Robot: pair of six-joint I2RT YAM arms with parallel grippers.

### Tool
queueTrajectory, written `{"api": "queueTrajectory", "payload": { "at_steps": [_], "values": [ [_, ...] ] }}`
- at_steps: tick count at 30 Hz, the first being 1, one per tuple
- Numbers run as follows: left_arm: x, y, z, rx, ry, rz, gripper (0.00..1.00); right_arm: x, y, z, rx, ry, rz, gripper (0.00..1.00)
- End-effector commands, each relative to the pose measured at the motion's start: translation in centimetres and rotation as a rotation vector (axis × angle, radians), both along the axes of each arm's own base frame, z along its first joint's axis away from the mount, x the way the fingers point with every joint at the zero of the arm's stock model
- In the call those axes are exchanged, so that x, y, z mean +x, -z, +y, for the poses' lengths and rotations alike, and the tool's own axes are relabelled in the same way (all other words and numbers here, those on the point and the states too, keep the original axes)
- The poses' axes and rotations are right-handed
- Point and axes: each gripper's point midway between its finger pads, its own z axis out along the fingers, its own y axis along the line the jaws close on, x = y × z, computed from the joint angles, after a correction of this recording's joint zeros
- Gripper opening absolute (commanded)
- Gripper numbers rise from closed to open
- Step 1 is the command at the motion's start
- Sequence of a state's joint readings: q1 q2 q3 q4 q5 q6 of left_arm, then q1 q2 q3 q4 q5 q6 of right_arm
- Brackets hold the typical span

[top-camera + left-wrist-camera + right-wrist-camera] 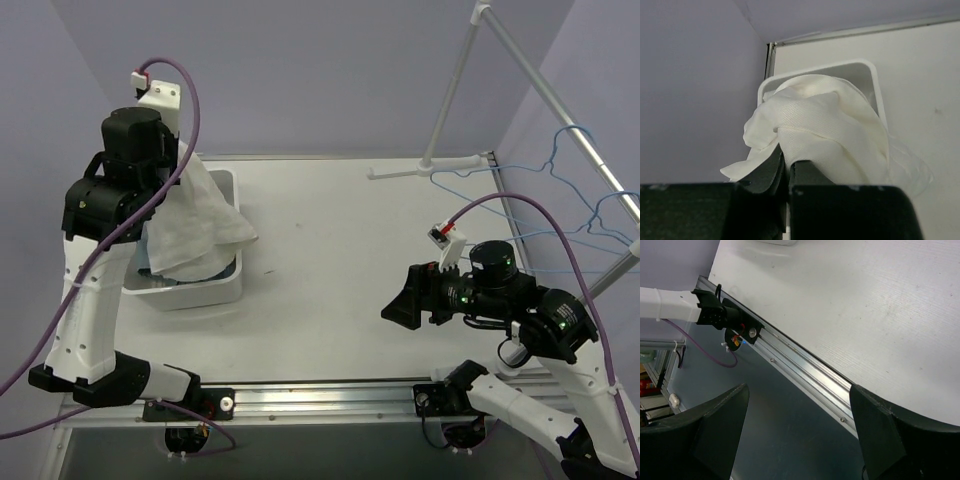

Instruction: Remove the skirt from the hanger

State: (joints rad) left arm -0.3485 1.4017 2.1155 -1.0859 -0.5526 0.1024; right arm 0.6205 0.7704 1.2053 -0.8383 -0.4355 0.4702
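Two pincers: left pincer (787, 165) clamped on white skirt (825, 125) over bin (866, 65); right pincer (799, 390) apart, empty

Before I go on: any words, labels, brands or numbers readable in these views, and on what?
None can be read.
The skirt and the bin are plain white, with no print showing.
The white plug on the right wrist's cable bears a red mark, too small to read.
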Motion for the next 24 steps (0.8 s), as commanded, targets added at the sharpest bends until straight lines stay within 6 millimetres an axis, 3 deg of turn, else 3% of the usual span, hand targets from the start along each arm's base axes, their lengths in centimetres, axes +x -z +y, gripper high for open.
{"api": "queueTrajectory", "payload": {
  "at_steps": [1, 3, 4, 7, 8, 12, 17, 21, 22, 24],
  "values": [
    [1.7, 1.6, -1.2, -0.063, 0.071, -0.001, 0.02, 0.1, 0.0, 0.2, 0.014, -0.008, -0.009, 0.77],
    [2.5, 3.1, -2.4, -0.148, 0.127, 0.013, 0.02, 0.0, 0.1, 0.1, 0.015, -0.001, -0.003, 0.77],
    [2.7, 5.2, -1.7, -0.166, 0.105, 0.054, 0.02, 0.0, 0.1, 0.1, 0.019, 0.001, -0.005, 0.77],
    [3.3, 7.6, -1.4, -0.299, 0.098, 0.077, 0.02, -0.2, 0.2, 0.0, 0.024, 0.004, 0.001, 0.77],
    [3.5, 9.5, -0.5, -0.342, 0.053, 0.106, 0.02, -0.3, 0.2, 0.0, 0.024, 0.005, 0.002, 0.77],
    [4.3, 11.6, 0.6, -0.44, 0.0, 0.126, 0.02, -0.4, 0.0, -0.1, 0.027, 0.008, 0.002, 0.77],
    [5.3, 14.3, 3.2, -0.422, -0.141, 0.178, 0.02, -0.7, -0.2, -0.4, 0.026, 0.009, -0.004, 0.77],
    [6.1, 18.9, 5.6, -0.439, -0.256, 0.24, 0.02, -0.7, 0.0, -0.5, 0.022, 0.014, -0.005, 0.77],
    [6.1, 22.1, 5.7, -0.43, -0.277, 0.31, 0.02, -0.7, 0.0, -0.5, 0.023, 0.012, -0.006, 0.77],
    [6.0, 26.0, 5.9, -0.417, -0.312, 0.392, 0.02, -0.6, 0.2, -0.4, 0.026, 0.013, -0.006, 0.77]
  ]
}}
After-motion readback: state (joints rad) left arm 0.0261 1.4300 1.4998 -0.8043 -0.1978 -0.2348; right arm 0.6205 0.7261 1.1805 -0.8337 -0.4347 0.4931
